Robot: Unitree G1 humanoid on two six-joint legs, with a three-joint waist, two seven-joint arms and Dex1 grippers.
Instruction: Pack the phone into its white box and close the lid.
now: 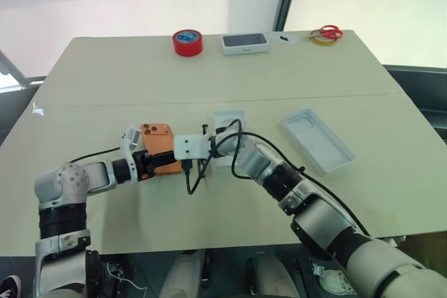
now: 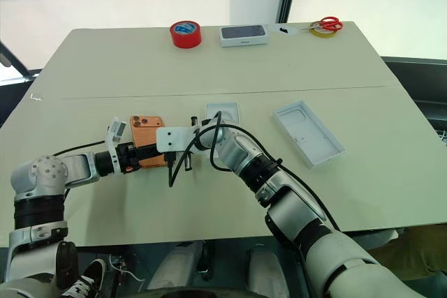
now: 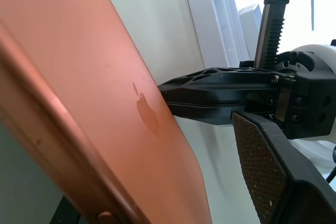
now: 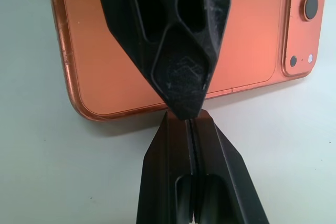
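Both grippers meet at the phone [image 1: 158, 149] near the front middle of the table [image 1: 105, 75].

The left gripper [image 1: 162, 162] has the orange phone between its part-open fingers [image 3: 273, 182], back face and camera lenses showing, one long edge lifted off the table. The right gripper [image 4: 184, 116] has its two fingers pressed together, their tips at the phone's edge beside a left finger. The white box [image 1: 229, 134], a shallow tray, lies just beyond the right gripper. A white moulded tray [image 1: 318, 140] lies farther right, well apart. At the far edge stand a red tape roll [image 1: 188, 42], a white box with a dark top [image 1: 245, 42], and red-handled scissors [image 1: 327, 33].
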